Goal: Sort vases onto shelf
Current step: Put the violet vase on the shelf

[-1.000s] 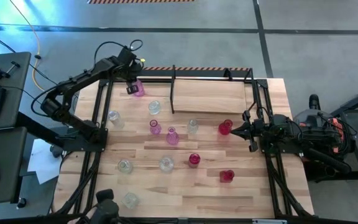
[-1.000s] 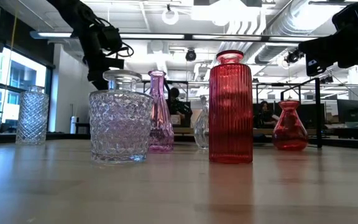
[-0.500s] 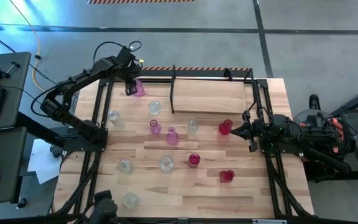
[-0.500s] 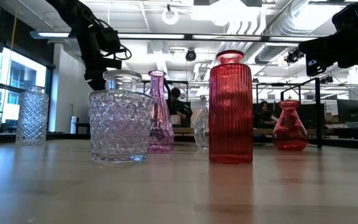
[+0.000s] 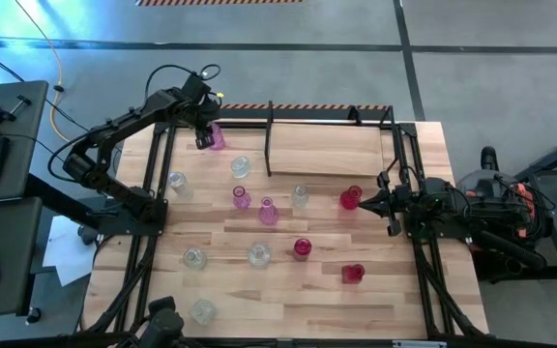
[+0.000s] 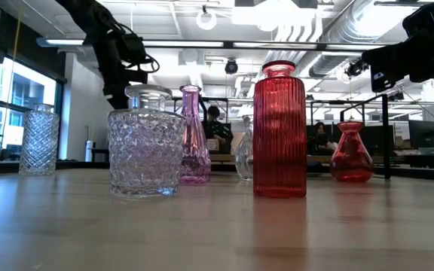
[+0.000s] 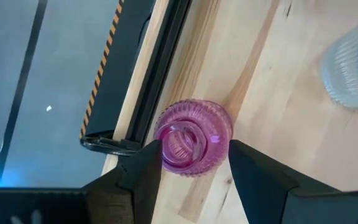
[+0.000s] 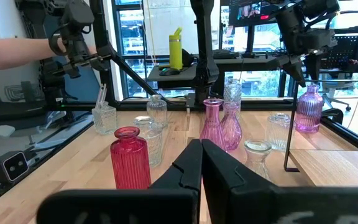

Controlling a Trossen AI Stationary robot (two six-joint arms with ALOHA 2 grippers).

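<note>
A pink vase stands upright on its base at the table's far left corner, beside the black frame rail. My left gripper hovers over it, open, with one finger on each side of its neck and a little above it. The shelf, light boards in a thin black frame, stands at the far edge with nothing on its top board. My right gripper waits shut at the table's right side, level, next to a red vase.
Several more vases stand loose on the table: clear ones, pink ones, red ones. Black frame rails run along both table sides. A person's arm shows beyond the table.
My left gripper has opened over the pink vase, staying in place. The vase stands where it was at the far left corner.
</note>
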